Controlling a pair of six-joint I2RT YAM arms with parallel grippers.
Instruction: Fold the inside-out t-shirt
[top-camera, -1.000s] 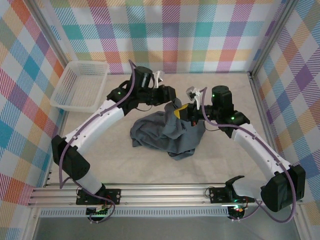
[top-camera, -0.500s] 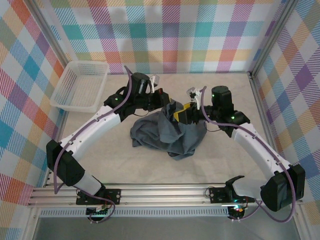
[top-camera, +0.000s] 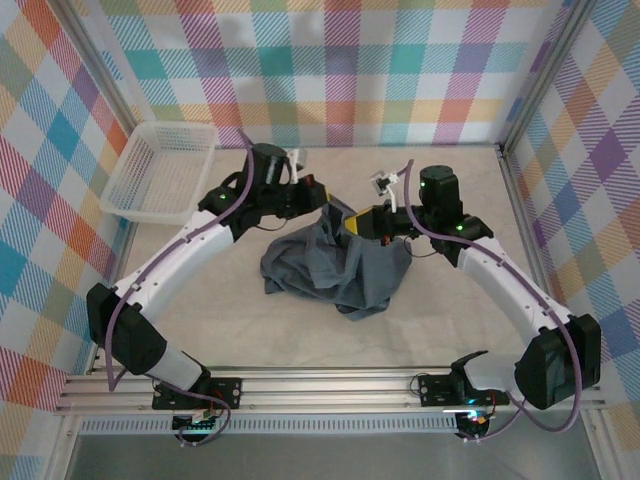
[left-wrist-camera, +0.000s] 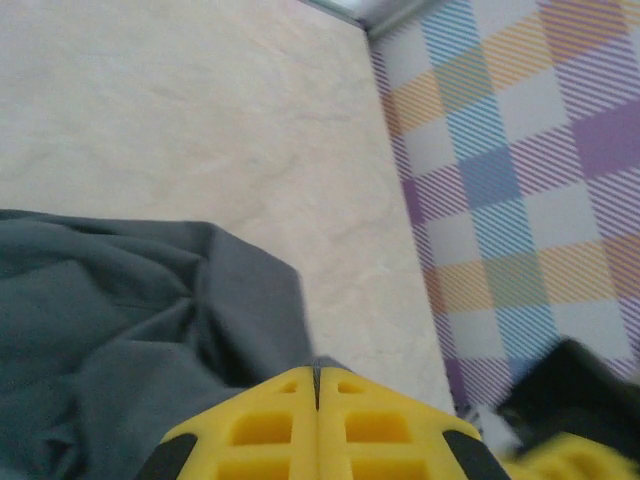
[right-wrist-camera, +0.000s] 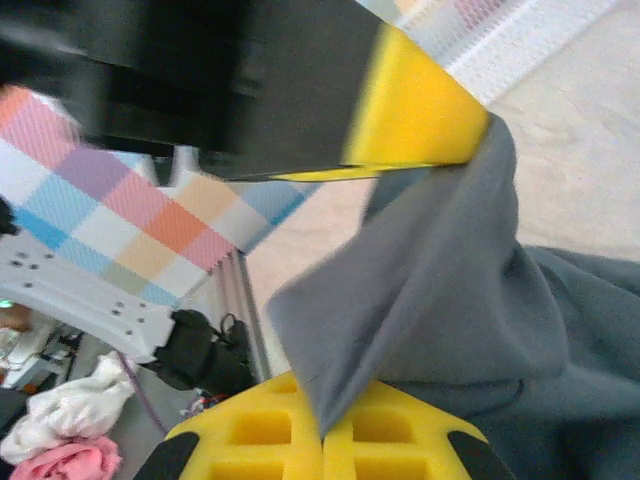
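Note:
The inside-out t-shirt (top-camera: 335, 265) lies crumpled in a dark slate-grey heap at the middle of the table. Both grippers meet at its raised far edge. My left gripper (top-camera: 322, 195) is shut, with a sliver of grey fabric pinched at its yellow tips (left-wrist-camera: 316, 372); the rest of the t-shirt (left-wrist-camera: 120, 320) hangs to the left below. My right gripper (top-camera: 356, 222) is shut on a fold of the t-shirt (right-wrist-camera: 420, 290), which rises from its yellow fingertips (right-wrist-camera: 322, 430) up to the left gripper's yellow finger (right-wrist-camera: 420, 110) just above.
A white mesh basket (top-camera: 160, 170) stands at the back left of the table. Checked fabric walls (top-camera: 340, 70) close in the back and both sides. A metal rail (top-camera: 300, 390) runs along the near edge by the arm bases.
The left gripper has closed and moved left with the shirt's far edge. The right gripper stayed shut on the fabric beside it. The shirt's upper edge is now pulled up between them.

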